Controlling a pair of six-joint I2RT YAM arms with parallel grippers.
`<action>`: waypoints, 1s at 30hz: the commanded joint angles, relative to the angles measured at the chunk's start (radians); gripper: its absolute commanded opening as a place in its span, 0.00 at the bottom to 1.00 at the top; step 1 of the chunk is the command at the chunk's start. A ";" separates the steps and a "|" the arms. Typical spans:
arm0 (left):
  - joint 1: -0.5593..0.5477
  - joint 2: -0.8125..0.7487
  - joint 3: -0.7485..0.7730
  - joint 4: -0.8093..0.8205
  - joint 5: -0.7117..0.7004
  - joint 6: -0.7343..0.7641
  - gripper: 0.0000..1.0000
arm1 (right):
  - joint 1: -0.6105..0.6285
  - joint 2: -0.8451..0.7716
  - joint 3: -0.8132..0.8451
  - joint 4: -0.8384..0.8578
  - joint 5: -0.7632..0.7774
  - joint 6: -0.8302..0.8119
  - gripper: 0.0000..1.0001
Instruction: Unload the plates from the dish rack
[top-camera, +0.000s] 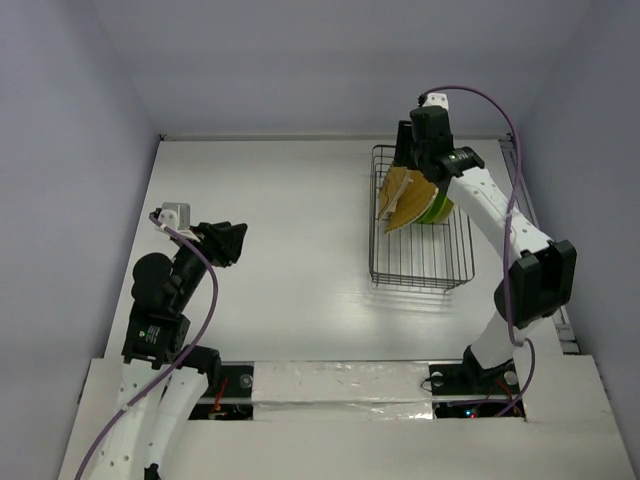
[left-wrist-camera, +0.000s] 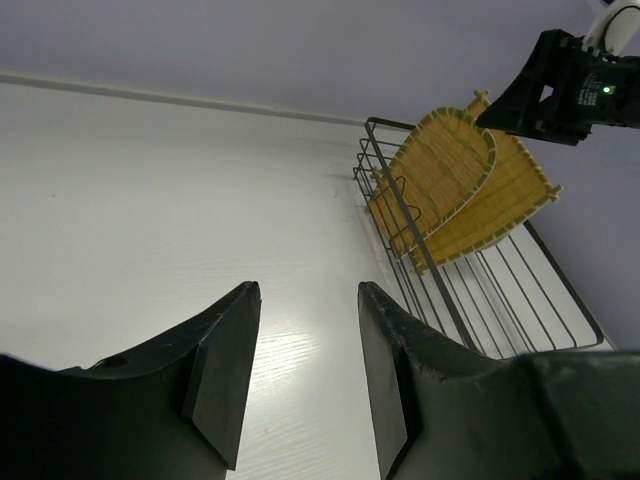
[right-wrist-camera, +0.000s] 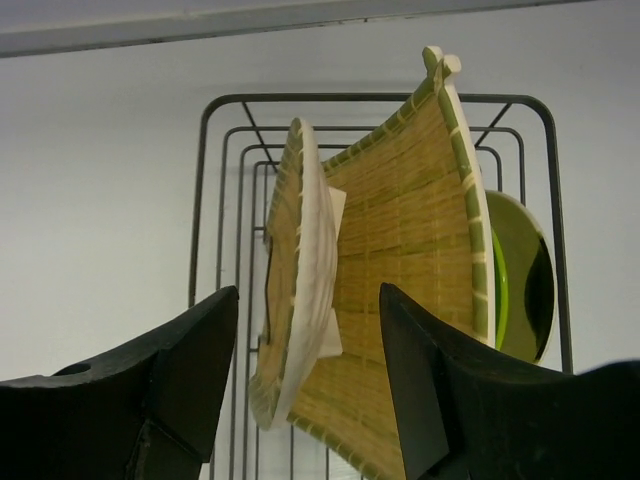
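I count one rack (top-camera: 420, 262) and four plates in it: a round woven plate (right-wrist-camera: 290, 270), a squarish woven plate (right-wrist-camera: 410, 250), a lime green plate (right-wrist-camera: 520, 280) and an olive plate. The rack sits far right on the worktop (top-camera: 290, 220), its long axis running away from my bases. The plates stand on edge, tilted, at its far end. My right jaws are spread above them; my left jaws are spread too, holding nothing, at the left

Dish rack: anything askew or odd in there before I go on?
Nothing spilled or broken. The plates lean unevenly: the round woven plate tilts toward the square woven plate, which pokes well above the rim of the dish rack. A lime green plate stands just beyond it.
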 joint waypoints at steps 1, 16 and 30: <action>0.007 -0.014 0.044 0.025 0.003 0.006 0.41 | 0.003 0.044 0.097 -0.028 0.079 -0.025 0.64; 0.007 -0.017 0.042 0.030 0.008 0.008 0.42 | 0.013 0.194 0.191 -0.078 0.183 -0.054 0.24; 0.007 -0.020 0.040 0.033 0.013 0.006 0.43 | 0.108 0.164 0.341 -0.065 0.376 -0.206 0.00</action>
